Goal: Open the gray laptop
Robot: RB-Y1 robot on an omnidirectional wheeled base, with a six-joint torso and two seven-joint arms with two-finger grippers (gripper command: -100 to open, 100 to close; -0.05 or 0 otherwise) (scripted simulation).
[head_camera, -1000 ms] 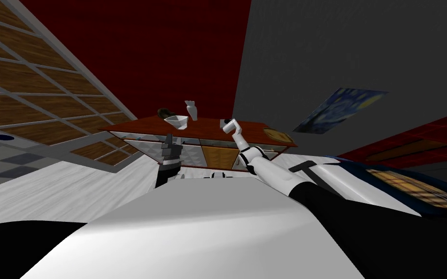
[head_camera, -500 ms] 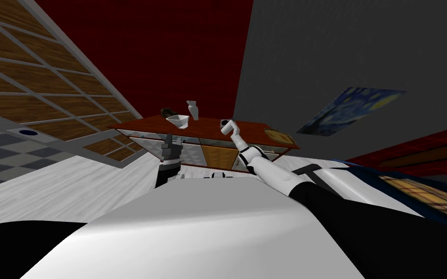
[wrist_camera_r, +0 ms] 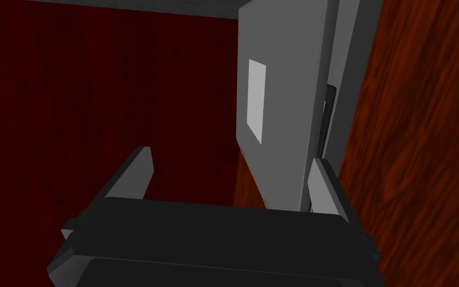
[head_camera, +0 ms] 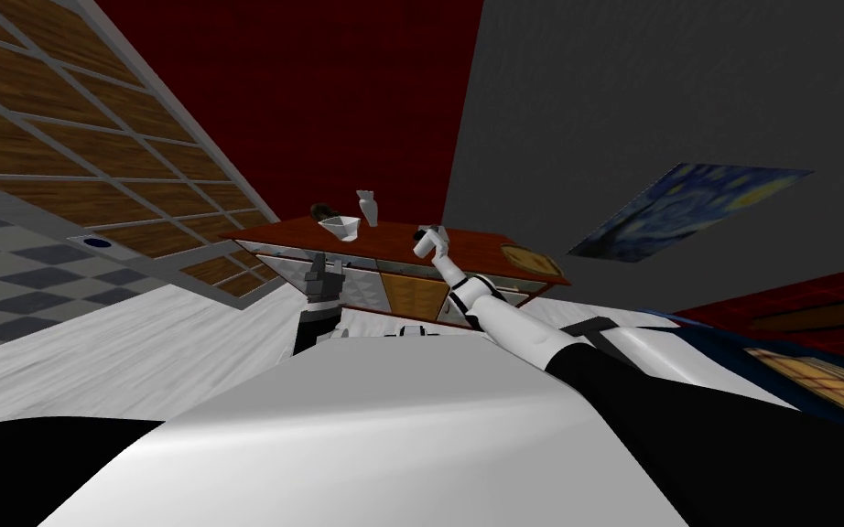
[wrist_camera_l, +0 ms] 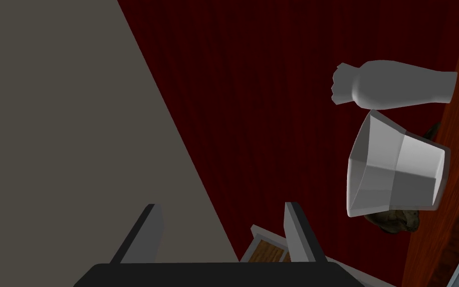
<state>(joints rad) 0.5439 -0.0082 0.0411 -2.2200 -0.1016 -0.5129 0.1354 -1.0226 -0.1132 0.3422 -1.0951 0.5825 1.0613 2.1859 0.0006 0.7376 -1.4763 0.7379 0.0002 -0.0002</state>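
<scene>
The grey laptop (wrist_camera_r: 278,114) lies on the red-brown top of a sideboard (head_camera: 475,245), its lid lifted a little off the base (wrist_camera_r: 353,74). A paler rectangle marks the lid. My right gripper (wrist_camera_r: 228,179) is open at the lid's front edge, and one finger (wrist_camera_r: 323,187) sits in the gap between lid and base. In the head view the right gripper (head_camera: 431,240) reaches over the sideboard's middle. My left gripper (wrist_camera_l: 222,231) is open and holds nothing; it hangs in front of the sideboard (head_camera: 319,274).
A white bowl (wrist_camera_l: 395,169), a white vase (wrist_camera_l: 393,89) and a dark lump (wrist_camera_l: 398,219) stand on the sideboard's left part. A round board (head_camera: 530,259) lies at its right end. A bed (head_camera: 777,366) is to my right, a windowed wall on the left.
The whole head view has shifted, so I have turned or moved slightly. My right gripper stays at the laptop on the sideboard, and the left arm keeps its pose.
</scene>
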